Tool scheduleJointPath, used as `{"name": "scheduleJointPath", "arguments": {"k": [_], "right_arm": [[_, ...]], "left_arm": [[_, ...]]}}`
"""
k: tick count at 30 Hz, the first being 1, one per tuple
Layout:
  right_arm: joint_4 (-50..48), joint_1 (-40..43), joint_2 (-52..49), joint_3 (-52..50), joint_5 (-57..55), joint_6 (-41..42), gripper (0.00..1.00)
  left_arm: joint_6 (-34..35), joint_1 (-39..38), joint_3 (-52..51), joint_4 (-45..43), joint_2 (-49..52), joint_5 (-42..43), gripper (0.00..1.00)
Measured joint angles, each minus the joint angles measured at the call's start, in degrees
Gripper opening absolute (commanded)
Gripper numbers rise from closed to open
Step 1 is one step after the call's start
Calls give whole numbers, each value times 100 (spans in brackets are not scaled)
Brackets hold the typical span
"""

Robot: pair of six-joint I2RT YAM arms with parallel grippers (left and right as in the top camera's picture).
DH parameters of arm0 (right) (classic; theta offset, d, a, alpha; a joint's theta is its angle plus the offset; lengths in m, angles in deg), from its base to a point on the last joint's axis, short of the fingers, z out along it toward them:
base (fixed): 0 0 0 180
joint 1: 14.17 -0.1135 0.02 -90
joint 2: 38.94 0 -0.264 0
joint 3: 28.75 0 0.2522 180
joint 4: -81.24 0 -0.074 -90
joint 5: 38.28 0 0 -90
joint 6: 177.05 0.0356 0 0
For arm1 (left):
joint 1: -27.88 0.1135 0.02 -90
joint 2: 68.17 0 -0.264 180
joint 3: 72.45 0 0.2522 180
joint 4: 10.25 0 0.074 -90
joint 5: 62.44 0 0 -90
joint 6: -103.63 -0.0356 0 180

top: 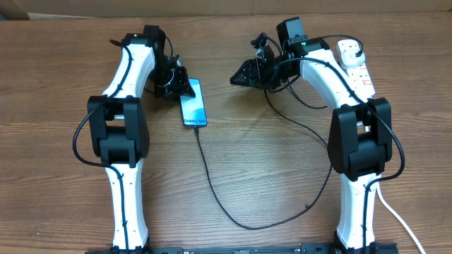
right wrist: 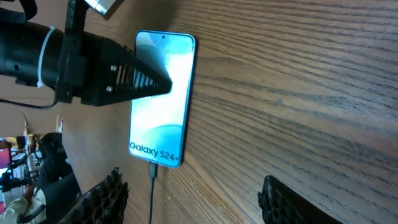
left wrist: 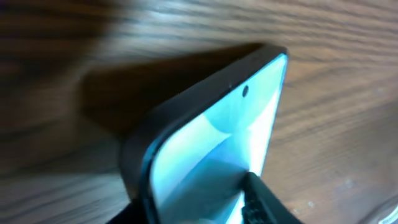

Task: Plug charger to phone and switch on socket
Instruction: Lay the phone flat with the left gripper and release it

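Across the wooden table (top: 268, 176) the left arm (top: 123, 134) and right arm (top: 357, 134) reach from the near edge toward the far edge. Near the far right corner lies the socket (top: 357, 65), partly behind the right arm; a thick white cord (top: 394, 215) shows at the near right corner. The phone (top: 193, 104) lies flat left of the middle, screen lit, dark text at its near end. The charger (top: 212, 185) meets that near end. Its cable loops toward the near edge, then climbs right toward the socket. The left hand (top: 182, 87) sits at the phone's far end with one finger over the screen; it is partly open. The right hand (top: 240, 75) hovers right of the phone, apart from it, its jaws spread and nothing between them.
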Motion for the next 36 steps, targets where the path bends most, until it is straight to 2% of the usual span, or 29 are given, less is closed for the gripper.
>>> {"name": "scheduleJointPath", "arguments": {"k": [7, 9, 12, 13, 17, 23, 25, 27, 32, 36], "right_arm": [[0, 0, 0, 0, -2, 0, 67], [0, 0, 0, 0, 0, -2, 67], [0, 0, 0, 0, -2, -2, 67], [-2, 0, 0, 0, 0, -2, 67], [2, 0, 0, 0, -2, 0, 67], [4, 0, 0, 0, 0, -2, 67], [7, 0, 0, 0, -2, 0, 67], [7, 0, 0, 0, -2, 0, 67], [48, 0, 0, 0, 0, 33, 66], [133, 4, 39, 0, -9, 96, 63]], "left_arm": [[138, -4, 17, -7, -17, -269, 36], [138, -4, 22, -9, -17, -302, 44], [179, -9, 28, 4, -28, -435, 47], [184, -11, 33, 11, -35, -494, 51], [216, -15, 44, 35, -48, -638, 53], [245, -15, 48, 46, -48, -688, 51], [267, -15, 48, 46, -48, -715, 39], [264, -9, 48, 48, -48, -835, 35], [330, 68, 157, 468, -48, -1051, 36], [398, 225, 772, 1071, -50, -1191, 38]]}}
